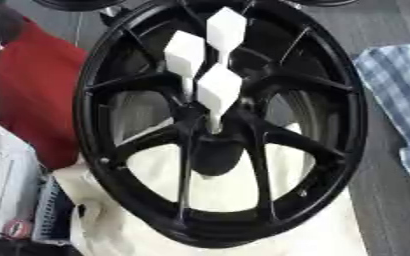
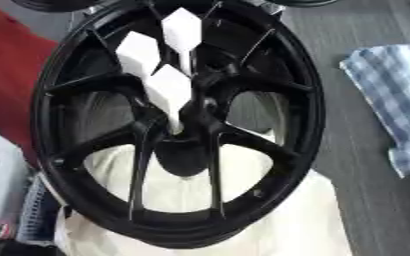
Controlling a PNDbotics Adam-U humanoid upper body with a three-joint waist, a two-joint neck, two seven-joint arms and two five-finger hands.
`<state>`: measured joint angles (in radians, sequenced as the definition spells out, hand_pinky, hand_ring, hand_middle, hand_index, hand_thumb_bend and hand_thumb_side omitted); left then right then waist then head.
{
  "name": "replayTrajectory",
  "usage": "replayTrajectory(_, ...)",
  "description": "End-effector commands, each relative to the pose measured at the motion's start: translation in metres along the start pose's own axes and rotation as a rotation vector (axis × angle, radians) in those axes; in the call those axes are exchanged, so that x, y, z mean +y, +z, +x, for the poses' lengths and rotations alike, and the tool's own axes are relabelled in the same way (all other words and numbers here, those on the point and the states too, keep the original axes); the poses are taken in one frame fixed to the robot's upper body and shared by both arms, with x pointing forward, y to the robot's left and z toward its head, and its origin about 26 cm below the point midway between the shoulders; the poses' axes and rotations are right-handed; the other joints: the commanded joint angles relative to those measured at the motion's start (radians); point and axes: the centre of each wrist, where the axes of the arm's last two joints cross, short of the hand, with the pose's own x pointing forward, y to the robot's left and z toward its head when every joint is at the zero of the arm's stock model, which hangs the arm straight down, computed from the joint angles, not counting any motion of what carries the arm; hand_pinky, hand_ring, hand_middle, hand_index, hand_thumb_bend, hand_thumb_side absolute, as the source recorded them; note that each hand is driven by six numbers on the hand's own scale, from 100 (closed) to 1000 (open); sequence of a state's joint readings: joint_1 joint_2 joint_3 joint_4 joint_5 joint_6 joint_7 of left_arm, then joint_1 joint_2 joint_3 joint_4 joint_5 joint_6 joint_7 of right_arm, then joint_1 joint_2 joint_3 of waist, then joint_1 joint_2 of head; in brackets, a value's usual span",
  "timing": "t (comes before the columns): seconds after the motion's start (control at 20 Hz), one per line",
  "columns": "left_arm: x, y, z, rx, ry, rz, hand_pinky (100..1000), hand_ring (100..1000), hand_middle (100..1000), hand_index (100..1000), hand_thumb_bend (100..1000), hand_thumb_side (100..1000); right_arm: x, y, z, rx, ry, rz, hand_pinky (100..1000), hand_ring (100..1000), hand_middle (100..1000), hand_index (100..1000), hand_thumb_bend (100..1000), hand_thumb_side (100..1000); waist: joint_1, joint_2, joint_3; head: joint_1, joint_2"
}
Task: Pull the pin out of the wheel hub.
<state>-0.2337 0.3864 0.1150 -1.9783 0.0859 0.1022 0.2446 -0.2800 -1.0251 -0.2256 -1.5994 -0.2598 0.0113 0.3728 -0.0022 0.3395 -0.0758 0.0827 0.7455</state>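
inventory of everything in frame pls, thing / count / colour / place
wheels: 3, black, one multi-spoke, fills the centre, resting on the cloth; edges of two more at the top
pins: 3, white block-shaped heads, standing in the wheel hub, clustered above the centre
white cloth: 1, under the lower part of the wheel
red fabric: 1, left of the wheel
checked cloth: 1, blue and white, right edge
clutter: white and grey items, lower left, cannot make out
grey surface: right side
robot hands: 1, the left, silver, partly cut off at the upper left edge of the left eye view

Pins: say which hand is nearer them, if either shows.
The left: it shows at the left edge of the left eye view. The white pins stand untouched in the middle of the wheel.
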Motion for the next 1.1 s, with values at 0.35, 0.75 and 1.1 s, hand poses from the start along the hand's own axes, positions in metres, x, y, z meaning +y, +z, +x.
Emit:
replayTrajectory(0.35, 0.0, -0.004, 0.01, -0.037, 0.003, -0.001, 821, 710, 627, 779, 100, 675, 0.026, 0.041, -0.025, 0.052, 0.062, -0.18, 934, 1000, 926, 944, 100, 808, 0.001, -0.016, 0.016, 0.007, -0.026)
replayTrajectory(0.75, -0.003, -0.005, 0.011, -0.038, 0.014, -0.024, 822, 711, 628, 779, 100, 671, 0.052, 0.069, -0.021, 0.042, 0.038, -0.258, 926, 993, 877, 898, 100, 654, -0.002, -0.032, 0.042, -0.022, -0.016)
replayTrajectory(1.1, -0.005, -0.006, 0.012, -0.047, 0.019, -0.037, 822, 711, 628, 779, 100, 667, 0.072, 0.048, 0.022, -0.188, -0.059, -0.282, 912, 924, 771, 792, 100, 459, -0.005, -0.037, 0.054, -0.039, -0.017)
